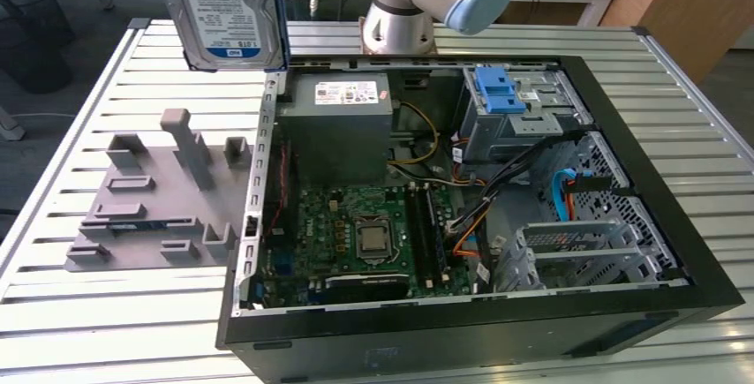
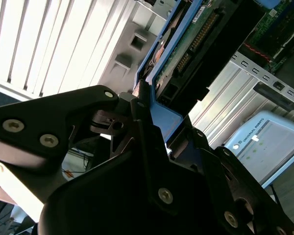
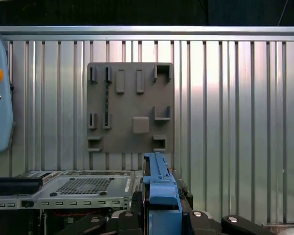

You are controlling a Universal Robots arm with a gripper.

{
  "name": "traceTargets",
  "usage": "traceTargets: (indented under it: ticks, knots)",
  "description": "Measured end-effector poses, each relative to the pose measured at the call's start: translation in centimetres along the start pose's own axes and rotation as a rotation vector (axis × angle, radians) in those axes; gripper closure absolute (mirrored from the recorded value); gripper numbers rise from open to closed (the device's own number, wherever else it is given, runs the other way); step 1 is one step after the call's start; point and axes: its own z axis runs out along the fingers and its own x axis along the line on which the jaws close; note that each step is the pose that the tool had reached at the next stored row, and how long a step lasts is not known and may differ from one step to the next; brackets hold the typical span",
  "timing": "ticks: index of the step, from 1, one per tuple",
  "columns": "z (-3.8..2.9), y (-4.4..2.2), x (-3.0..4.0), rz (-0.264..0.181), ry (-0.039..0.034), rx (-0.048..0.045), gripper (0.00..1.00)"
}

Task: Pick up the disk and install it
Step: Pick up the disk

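Clamping the upright disk (image 1: 229, 13) rail (image 3: 159, 186), gripper (image 2: 144, 100).

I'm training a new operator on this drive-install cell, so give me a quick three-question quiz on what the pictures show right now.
1. True or false: the disk already sits inside the computer case.
2. Choose one: the hand is A) open, B) shut on the disk's blue rail, C) shut on a cable.
3. Fill in: in the exterior view, the grey fixture plate lies on the exterior view's ____ of the case.
Key: 1 false, it is held up outside the case; 2 B; 3 left.
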Motion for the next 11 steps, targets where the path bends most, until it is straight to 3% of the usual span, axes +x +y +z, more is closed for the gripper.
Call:
traceTargets:
  ticks: [11]
  knots:
    - [0.01, -0.71, -0.01, 0.0, 0.0, 0.0, 0.64]
